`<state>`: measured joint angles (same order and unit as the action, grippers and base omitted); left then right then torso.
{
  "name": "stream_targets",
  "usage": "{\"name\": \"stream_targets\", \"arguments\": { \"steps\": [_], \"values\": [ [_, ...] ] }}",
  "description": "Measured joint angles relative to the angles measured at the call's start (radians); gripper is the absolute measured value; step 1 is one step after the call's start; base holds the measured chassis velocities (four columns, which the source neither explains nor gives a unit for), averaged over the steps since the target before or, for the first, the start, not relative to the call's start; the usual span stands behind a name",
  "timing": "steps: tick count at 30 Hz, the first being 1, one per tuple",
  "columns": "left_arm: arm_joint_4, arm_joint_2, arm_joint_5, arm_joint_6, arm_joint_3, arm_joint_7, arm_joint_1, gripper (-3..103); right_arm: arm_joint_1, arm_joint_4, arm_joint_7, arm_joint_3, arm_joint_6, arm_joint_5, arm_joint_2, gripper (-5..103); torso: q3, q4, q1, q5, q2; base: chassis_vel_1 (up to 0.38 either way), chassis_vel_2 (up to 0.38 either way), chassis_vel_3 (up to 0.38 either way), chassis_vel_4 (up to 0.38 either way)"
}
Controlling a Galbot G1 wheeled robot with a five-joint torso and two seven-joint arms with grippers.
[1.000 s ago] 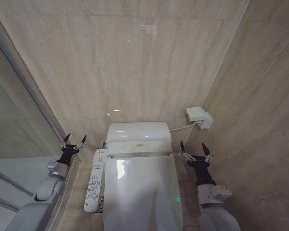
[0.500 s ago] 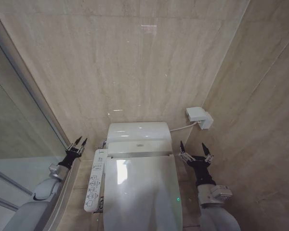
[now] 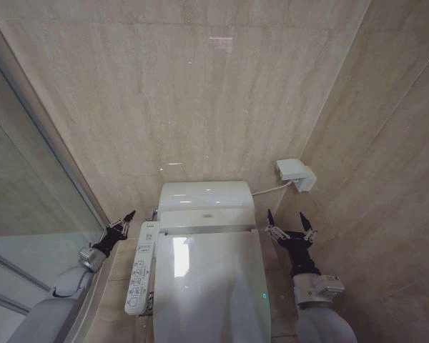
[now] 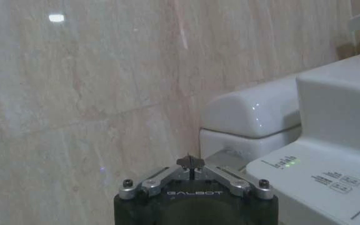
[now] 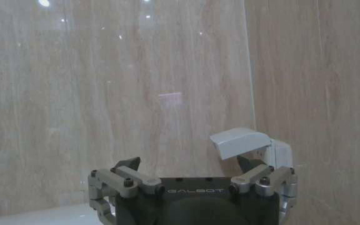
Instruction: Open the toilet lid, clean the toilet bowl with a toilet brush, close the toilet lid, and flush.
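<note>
Between 2 beige stone walls that meet in a corner, the toilet sits with the toilet lid [image 3: 209, 286] down flat, its glossy white top catching a bright reflection and hiding the toilet bowl beneath. Behind the lid rises the rounded white tank [image 3: 206, 196], and along the toilet's left side runs the white button panel arm [image 3: 141, 268], printed with small keys. The left gripper [image 3: 124, 223] reaches in low from the robot's left, just beside the far end of that panel arm and apart from the lid; its 2 dark fingers are pressed together to a single point, and the left wrist view shows the same, the tips meeting in front of the tank [image 4: 249, 110] and the panel [image 4: 318, 180]. The right gripper [image 3: 289, 223] points level toward the back wall on the toilet's right side, near the rear corner of the lid but not touching it, with its 2 fingers spread wide and nothing between them. On the wall beyond it sits a small white wall box [image 3: 294, 174], a cable running from it toward the tank.
</note>
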<state>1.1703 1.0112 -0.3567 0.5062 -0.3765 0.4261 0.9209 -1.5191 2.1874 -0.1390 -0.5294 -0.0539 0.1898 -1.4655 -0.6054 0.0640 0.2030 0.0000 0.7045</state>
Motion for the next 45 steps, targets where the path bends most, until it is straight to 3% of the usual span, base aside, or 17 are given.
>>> {"name": "stream_targets", "arguments": {
  "steps": [24,45],
  "values": [
    [0.002,0.001,0.023,0.013,0.047,0.025,-0.019,0,0.000,0.000,0.000,0.000,0.000,0.000,0.000,100,0.000,0.0000,0.000,0.0000,0.000,0.000,0.000,0.000,0.000],
    [-0.133,0.030,0.044,0.043,0.094,0.058,-0.106,0,0.000,0.000,0.000,0.000,0.000,0.000,0.000,100,0.000,0.0000,0.000,0.0002,0.000,0.000,0.000,0.000,0.000]
  ]
}}
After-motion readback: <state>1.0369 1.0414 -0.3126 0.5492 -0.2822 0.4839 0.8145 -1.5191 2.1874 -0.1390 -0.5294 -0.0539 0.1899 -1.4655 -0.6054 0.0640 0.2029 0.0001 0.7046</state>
